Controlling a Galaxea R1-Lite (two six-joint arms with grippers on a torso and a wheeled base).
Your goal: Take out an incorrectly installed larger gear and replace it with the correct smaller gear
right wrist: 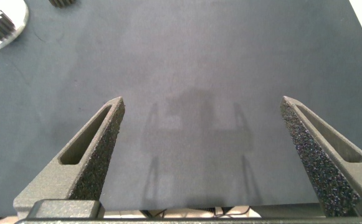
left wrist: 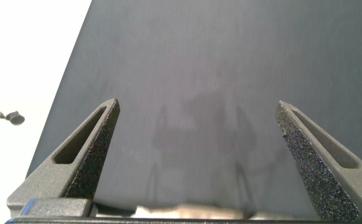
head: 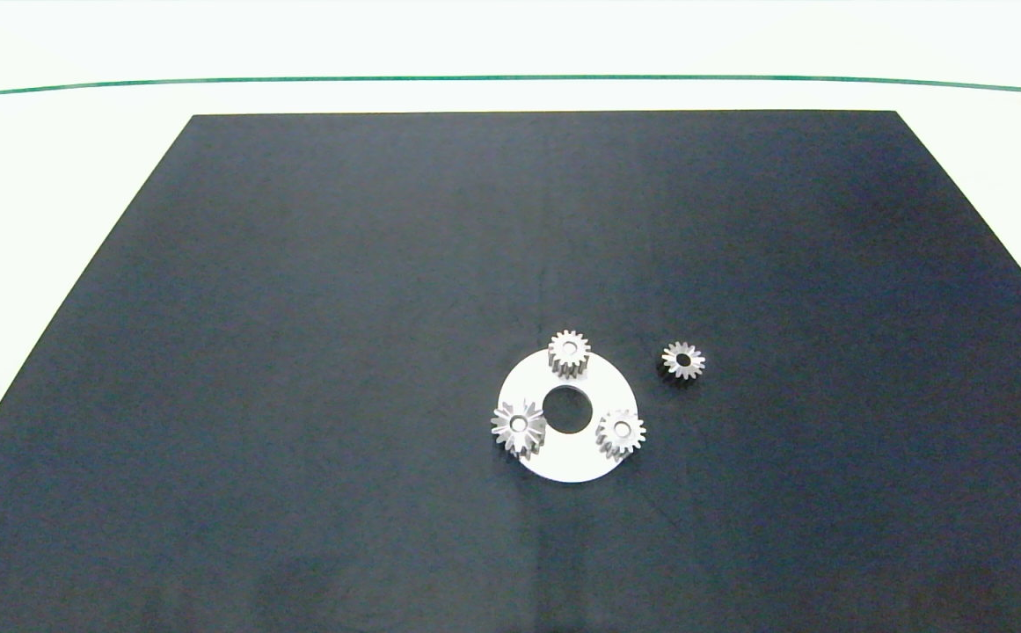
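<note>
Two wedge-fingered grey grippers, seen only from their own wrist cameras.

The left gripper (left wrist: 196, 162) has two grey fingers (left wrist: 87, 158), each a long wedge that narrows to a pointed tip; the inner faces are dark and coarsely textured, like grit or foam, and the outer side of each carries a long recessed slot. At the base of one finger a small blue mark sits on the grey body, and a dark crossbar joins the finger roots. The right gripper (right wrist: 202, 158) is built alike: grey tapering fingers (right wrist: 84, 162) with slotted outer sides, rough dark inner pads, and a dark bar across the base with pale parts showing beneath it.
</note>
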